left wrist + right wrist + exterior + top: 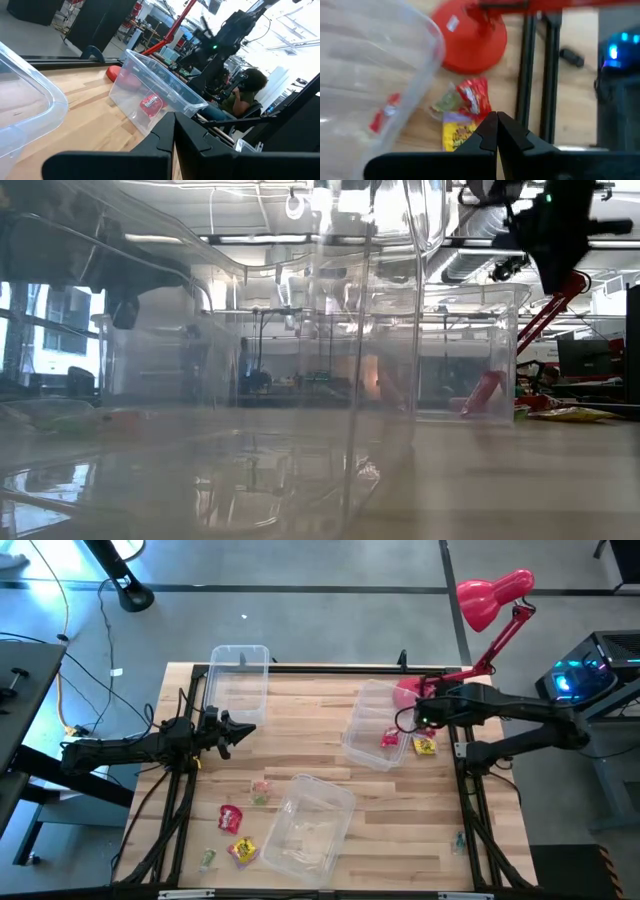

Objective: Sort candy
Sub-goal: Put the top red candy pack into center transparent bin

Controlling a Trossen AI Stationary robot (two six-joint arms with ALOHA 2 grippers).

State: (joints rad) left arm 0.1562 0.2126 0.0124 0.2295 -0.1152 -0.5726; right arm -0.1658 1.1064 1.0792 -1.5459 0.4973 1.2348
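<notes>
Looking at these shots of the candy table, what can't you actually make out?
- Low view: a clear bin right against the lens blurs most of the table behind it.
- High view: the tiny pieces near the front edge and right edge are too small to identify.
- Right wrist view: the yellow packet is partly hidden by the right gripper.

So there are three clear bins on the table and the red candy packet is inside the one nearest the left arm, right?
Not quite. There are three clear bins, but the red candy packet lies in the bin beside the right end effector, by the red lamp base. The bin nearest the left arm looks empty. The high view shows this.
</notes>
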